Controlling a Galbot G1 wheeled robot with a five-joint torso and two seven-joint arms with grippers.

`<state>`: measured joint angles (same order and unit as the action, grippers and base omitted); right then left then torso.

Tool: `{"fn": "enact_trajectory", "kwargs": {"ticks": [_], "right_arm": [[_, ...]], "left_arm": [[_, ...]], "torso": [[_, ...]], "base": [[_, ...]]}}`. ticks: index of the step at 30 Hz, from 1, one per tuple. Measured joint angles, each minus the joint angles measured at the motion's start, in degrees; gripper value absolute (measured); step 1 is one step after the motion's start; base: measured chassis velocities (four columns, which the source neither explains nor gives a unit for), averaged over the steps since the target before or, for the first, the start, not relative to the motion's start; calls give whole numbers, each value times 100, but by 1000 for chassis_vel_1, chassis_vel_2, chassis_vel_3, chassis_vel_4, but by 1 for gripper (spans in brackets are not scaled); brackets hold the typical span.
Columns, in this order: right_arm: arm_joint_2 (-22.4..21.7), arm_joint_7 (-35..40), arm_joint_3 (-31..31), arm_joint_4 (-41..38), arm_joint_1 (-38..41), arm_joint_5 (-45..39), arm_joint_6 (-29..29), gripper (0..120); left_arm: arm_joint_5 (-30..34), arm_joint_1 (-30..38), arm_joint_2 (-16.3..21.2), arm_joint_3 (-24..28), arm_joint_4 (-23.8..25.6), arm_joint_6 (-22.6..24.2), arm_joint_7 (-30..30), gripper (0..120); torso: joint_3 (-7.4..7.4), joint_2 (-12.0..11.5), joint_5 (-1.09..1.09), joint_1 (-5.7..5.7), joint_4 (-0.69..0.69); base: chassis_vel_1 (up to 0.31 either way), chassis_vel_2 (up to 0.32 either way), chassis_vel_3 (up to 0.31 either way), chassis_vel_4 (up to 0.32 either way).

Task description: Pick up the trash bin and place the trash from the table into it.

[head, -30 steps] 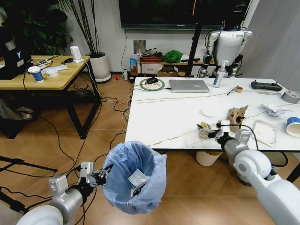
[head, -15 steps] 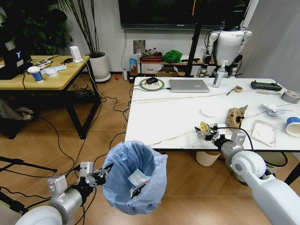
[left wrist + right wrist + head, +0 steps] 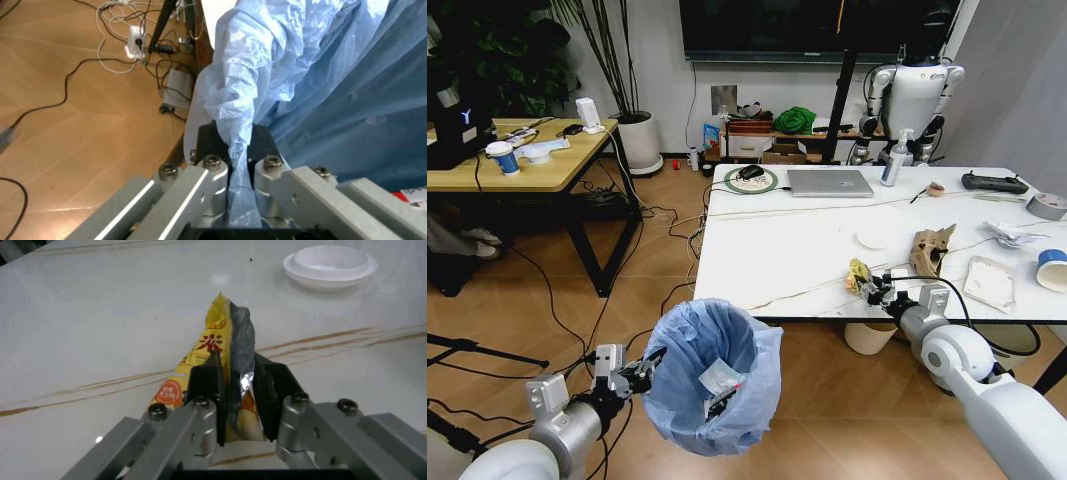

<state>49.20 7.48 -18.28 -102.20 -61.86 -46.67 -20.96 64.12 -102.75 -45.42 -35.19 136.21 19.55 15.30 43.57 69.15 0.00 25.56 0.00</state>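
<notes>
The trash bin [image 3: 712, 375], lined with a light-blue bag, hangs above the wooden floor in front of the table [image 3: 787, 250]. My left gripper [image 3: 649, 368] is shut on its rim and liner [image 3: 237, 115]. A white packet [image 3: 720, 378] lies inside the bin. My right gripper [image 3: 870, 286] is shut on the yellow snack wrapper [image 3: 223, 365], lying on the table near its front edge. Farther right on the table lie a brown cardboard piece [image 3: 930, 247], a white packet [image 3: 989, 282], a paper wad [image 3: 1012, 235] and a blue-and-white paper cup [image 3: 1054, 268].
On the table stand a silver laptop [image 3: 830, 182], a white lid [image 3: 873, 238], a spray bottle [image 3: 894, 160], a controller [image 3: 994, 182] and a grey tape roll [image 3: 1049, 206]. A cream bin [image 3: 870, 336] sits under the table. A wooden desk [image 3: 517, 160] and cables [image 3: 667, 225] lie to the left.
My right gripper has moved down and closed on the yellow snack wrapper on the table. The left gripper and bin have barely moved.
</notes>
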Motion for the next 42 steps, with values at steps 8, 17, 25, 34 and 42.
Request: {"fn": "enact_trajectory", "kwargs": {"ticks": [8, 17, 25, 34, 42], "right_arm": [[-41, -75, 2, -1, -34, 18, 53, 0], [-330, -839, 101, -477, 92, 128, 1240, 0], [-1164, -1961, 737, -1866, 216, -62, 1957, 0], [-1664, -2804, 2150, -2336, 601, 465, 2636, 0], [-1746, -3306, 2569, -2095, 650, 1209, 3082, 0]], "left_arm": [[3, 37, -12, 16, 0, 0, 2, 0], [32, 62, 41, 163, 2, 2, 17, 0], [175, 103, 164, 190, 21, 14, 76, 0], [204, 60, 160, 144, 49, 17, 89, 0], [159, 16, 65, 124, 78, 19, 83, 0]], "torso": [[0, 0, 0, 0, 0], [0, 0, -3, 0, 1], [0, 0, -1, 0, 0], [0, 1, 0, 0, 0], [0, 0, 0, 0, 0]], "base": [[0, 0, 0, 0], [0, 0, 0, 0], [0, 0, 0, 0], [0, 0, 0, 0], [0, 0, 0, 0]]}}
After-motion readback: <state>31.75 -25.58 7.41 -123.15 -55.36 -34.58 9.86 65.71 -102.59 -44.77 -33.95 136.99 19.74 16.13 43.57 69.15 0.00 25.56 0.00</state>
